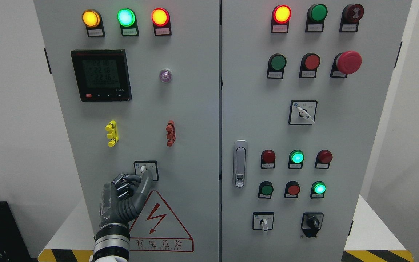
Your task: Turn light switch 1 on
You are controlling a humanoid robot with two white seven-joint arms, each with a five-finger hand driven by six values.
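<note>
The left hand [127, 193] comes up from the lower left and reaches the rotary switch [144, 169] low on the left cabinet door [195, 120], just above the red-bordered warning triangle [158, 222]; its fingers are curled, the thumb lying against the switch's white knob, though whether they truly pinch it I cannot tell. That door carries three lit lamps along the top — yellow [91, 18], green [126, 17] and red [160, 16] — one digital meter [101, 75], one small clear dome [165, 75], and two clips, one yellow [111, 133] and one red [171, 133]. The right door [358, 145] has three more selector switches — one mid-panel [303, 112] and two at the bottom [263, 221] [312, 222] — one red mushroom button [348, 62], one metal door handle [240, 163], and rows of round red and green lamps and buttons.
</note>
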